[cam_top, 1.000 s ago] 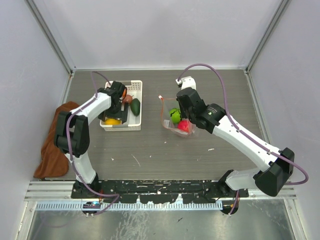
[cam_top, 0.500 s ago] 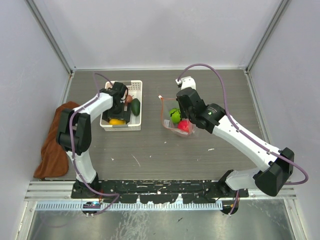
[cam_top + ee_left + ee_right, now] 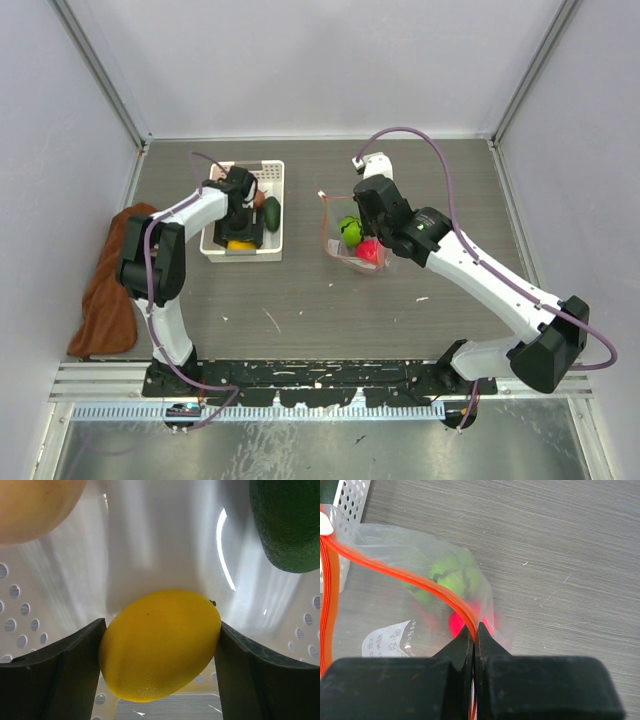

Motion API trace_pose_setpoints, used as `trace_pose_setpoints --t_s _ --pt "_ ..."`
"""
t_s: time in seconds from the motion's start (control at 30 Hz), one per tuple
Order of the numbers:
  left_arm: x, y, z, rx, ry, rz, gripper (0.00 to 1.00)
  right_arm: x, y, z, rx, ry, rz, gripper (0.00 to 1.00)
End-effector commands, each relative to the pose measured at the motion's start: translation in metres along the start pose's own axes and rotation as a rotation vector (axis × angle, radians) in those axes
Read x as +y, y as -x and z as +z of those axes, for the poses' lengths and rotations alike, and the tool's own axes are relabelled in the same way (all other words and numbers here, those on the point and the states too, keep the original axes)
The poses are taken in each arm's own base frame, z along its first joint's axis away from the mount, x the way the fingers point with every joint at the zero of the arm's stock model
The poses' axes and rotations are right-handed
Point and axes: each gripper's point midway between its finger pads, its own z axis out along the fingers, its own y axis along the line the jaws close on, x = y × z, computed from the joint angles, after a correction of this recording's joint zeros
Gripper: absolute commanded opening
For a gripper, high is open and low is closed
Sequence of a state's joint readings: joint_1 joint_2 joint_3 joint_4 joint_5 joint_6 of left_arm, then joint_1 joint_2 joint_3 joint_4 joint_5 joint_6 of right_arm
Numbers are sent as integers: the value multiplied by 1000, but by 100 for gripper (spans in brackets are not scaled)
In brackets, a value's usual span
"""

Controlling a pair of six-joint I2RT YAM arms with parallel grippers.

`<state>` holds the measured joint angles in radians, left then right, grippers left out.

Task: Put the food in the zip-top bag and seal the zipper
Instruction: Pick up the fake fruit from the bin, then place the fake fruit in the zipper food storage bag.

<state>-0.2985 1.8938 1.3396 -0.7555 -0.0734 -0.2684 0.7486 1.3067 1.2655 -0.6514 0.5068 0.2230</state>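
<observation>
My left gripper (image 3: 240,238) is down in the white basket (image 3: 275,172), its jaws closed against both sides of a yellow fruit (image 3: 160,642). A dark green fruit (image 3: 287,525) and a peach-orange fruit (image 3: 35,507) lie beside it in the basket. My right gripper (image 3: 475,632) is shut on the red-orange zipper strip (image 3: 435,587) of the clear zip-top bag (image 3: 345,245) and holds its mouth up. A bright green fruit (image 3: 452,577) and a magenta-red fruit (image 3: 457,625) sit inside the bag.
A brown cloth (image 3: 105,300) lies at the table's left edge. Grey walls with metal frame posts close in the table at the back and sides. The basket's perforated wall (image 3: 352,497) stands close to the left of the bag.
My left gripper has shifted a little right and toward the near end of the basket, down around the yellow fruit. The right arm and the bag have not moved.
</observation>
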Motion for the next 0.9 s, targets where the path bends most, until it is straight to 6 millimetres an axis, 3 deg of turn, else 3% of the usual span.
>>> trace_pose_setpoints --t_s 0.0,0.3,0.43,0.73,0.87 --pt "-11 8 -11 -53 -71 -33 65 -10 22 -11 -86 -22 48 5" --pt "-23 23 -44 -188 -165 -70 43 -18 26 -16 -101 -50 59 5" --pt "-31 32 -66 -278 -236 -85 39 -18 26 -17 -103 -52 60 5" --pt "-64 48 -140 -524 -499 -103 36 -10 23 -13 -90 -22 73 5" --pt "-78 45 -171 -631 -601 -92 34 -8 24 -14 -92 -5 77 5"
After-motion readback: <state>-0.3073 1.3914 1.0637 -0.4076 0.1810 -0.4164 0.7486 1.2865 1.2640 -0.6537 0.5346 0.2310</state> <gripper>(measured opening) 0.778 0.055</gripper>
